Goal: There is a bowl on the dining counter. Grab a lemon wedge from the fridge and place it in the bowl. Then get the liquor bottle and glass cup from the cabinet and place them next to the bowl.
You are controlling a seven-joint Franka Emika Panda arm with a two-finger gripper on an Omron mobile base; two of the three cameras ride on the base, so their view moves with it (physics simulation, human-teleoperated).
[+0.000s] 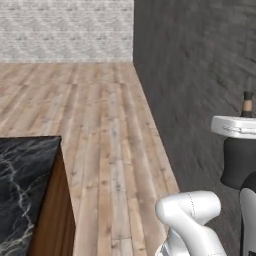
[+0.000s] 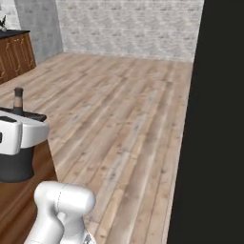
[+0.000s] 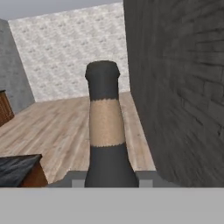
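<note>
Dining counter [image 1: 22,175] corner lower left — liquor bottle [image 1: 247,104] neck far right, above the arm.

My patch of a home kitchen, plank wood floor [image 1: 100,125], whitewashed brick wall [image 1: 65,30], marble-topped dining counter [image 1: 22,185] beside me, wooden cabinets [image 2: 14,55] far off

Dark liquor bottle [image 3: 105,127] upright in hand [image 3: 105,180].
</note>
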